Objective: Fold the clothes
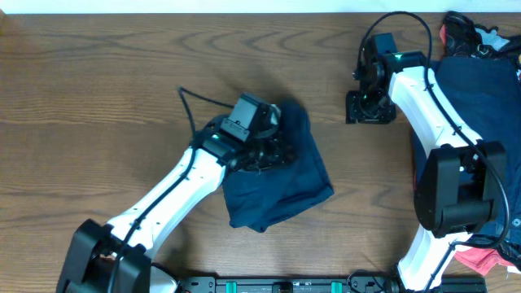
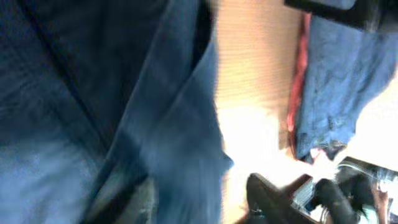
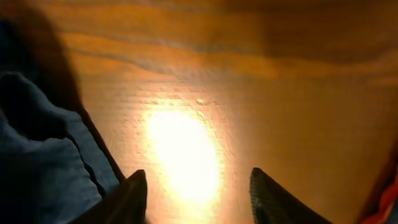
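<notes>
The navy-blue shorts (image 1: 281, 183) lie folded in a rumpled block at the table's centre. My left gripper (image 1: 269, 142) hovers well above them. In the blurred left wrist view the cloth (image 2: 93, 93) fills the left side and shows behind one finger; the fingers (image 2: 205, 202) stand partly open. My right gripper (image 1: 370, 110) is open and empty just above bare wood to the right of the shorts (image 3: 196, 186). A pile of navy clothes (image 1: 480, 89) lies at the right edge, with pink-red (image 1: 446, 34) and black pieces at its top.
The wooden table (image 1: 98, 98) stretches left of the shorts. The right arm crosses over the pile of clothes. A pink piece (image 1: 488, 259) lies at the bottom right corner. A navy cloth edge (image 3: 37, 155) shows at the left of the right wrist view.
</notes>
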Robot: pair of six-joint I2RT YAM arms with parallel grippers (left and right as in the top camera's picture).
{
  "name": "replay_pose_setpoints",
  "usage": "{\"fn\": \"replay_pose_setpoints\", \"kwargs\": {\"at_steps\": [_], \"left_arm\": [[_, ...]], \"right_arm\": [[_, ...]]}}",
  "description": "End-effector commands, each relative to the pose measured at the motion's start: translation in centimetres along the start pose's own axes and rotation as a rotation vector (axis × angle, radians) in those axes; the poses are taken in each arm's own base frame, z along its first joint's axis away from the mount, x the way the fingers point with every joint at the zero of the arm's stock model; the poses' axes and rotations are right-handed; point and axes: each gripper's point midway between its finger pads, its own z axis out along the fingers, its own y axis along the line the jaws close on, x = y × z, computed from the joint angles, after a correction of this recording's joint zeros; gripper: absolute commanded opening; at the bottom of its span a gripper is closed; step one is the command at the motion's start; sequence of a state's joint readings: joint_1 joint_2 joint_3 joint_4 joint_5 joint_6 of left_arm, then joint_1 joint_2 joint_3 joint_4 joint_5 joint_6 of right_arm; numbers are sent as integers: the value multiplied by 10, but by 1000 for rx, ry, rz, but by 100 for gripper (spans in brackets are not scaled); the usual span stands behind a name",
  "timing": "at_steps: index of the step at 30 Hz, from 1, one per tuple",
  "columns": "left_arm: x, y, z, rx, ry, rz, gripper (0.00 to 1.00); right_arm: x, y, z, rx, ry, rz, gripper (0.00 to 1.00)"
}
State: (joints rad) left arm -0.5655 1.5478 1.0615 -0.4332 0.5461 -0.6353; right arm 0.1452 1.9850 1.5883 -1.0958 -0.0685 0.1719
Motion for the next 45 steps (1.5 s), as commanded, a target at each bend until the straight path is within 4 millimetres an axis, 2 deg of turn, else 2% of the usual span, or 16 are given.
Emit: {"fn": "replay_pose_setpoints", "kwargs": {"at_steps": [1,4,6,8,10,11,13,16,19,24,28,32,36,39,42,45], "left_arm": [[-16,-26,-21,102,-38,146,58],[-50,-21,-52,86,-166,230,61],[-81,1,-73,8,-285,197,63],[-111,30,-93,-88,-403,147,70],[-133,58,-105,-176,-485,100,71],[-143,72,-108,-208,-512,78,71],[-154,90,-106,-236,-527,52,71],[-162,120,-86,-266,-495,4,71],[-155,144,-53,-282,-406,-35,71],[-126,163,1,-217,-209,-96,70],[-89,188,18,-279,-62,-188,64],[-48,206,12,-377,80,-279,51],[-1,210,-1,-446,254,-378,49],[24,203,-9,-446,356,-438,49],[29,184,-8,-339,402,-409,49],[18,173,-10,-290,355,-369,51]], "right_arm": [[1,1,-6,-25,9,16,54],[2,17,-20,-111,2,-27,55],[3,38,-35,-216,-19,-86,54],[7,62,-53,-338,-43,-164,53],[16,89,-70,-457,-57,-252,52],[24,103,-76,-509,-52,-302,52],[38,119,-77,-529,-15,-343,52],[62,141,-66,-526,57,-401,52],[87,157,-44,-487,135,-428,51],[122,143,5,-288,246,-328,50],[152,130,34,-252,328,-278,50],[166,107,64,-188,336,-226,50],[154,66,85,-17,258,-157,52],[120,40,90,94,124,-138,57],[76,38,91,85,-39,-183,62],[51,48,87,39,-130,-247,65]]}}
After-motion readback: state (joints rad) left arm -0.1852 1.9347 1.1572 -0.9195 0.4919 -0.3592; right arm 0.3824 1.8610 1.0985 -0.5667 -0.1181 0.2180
